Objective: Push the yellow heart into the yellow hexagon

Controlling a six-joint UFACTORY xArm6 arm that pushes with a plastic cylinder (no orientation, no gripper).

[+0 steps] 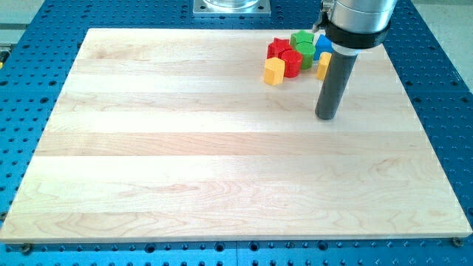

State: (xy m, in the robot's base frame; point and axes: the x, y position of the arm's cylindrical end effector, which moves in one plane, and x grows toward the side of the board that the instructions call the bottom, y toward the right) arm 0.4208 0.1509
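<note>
- My tip point(327, 117) rests on the wooden board point(185, 162), below the block cluster in the view and a little to the view's right of it, apart from every block.
- There are no jaws on this arm: it ends in a plain dark rod, so it holds nothing and can only shove.
- The yellow hexagon point(274, 72) sits at the cluster's lower left, up and toward the view's left from my tip, touching a red block point(291, 63).
- A yellow block point(323, 65), probably the yellow heart, stands just above my tip, half hidden behind the rod; its shape cannot be made out for sure.
- Between the two yellow pieces lie that red block and a green cylinder point(305, 50); a second red block point(278, 48), another green block point(301, 38) and a blue block point(322, 44) crowd the cluster's upper side.
- My tip's spot below the heart looks like a staging place: from here I judge it must swing round to the heart's right side before pushing leftward.
- The risk is that the red block sits in the way, so a straight push may drive the whole cluster along.
</note>
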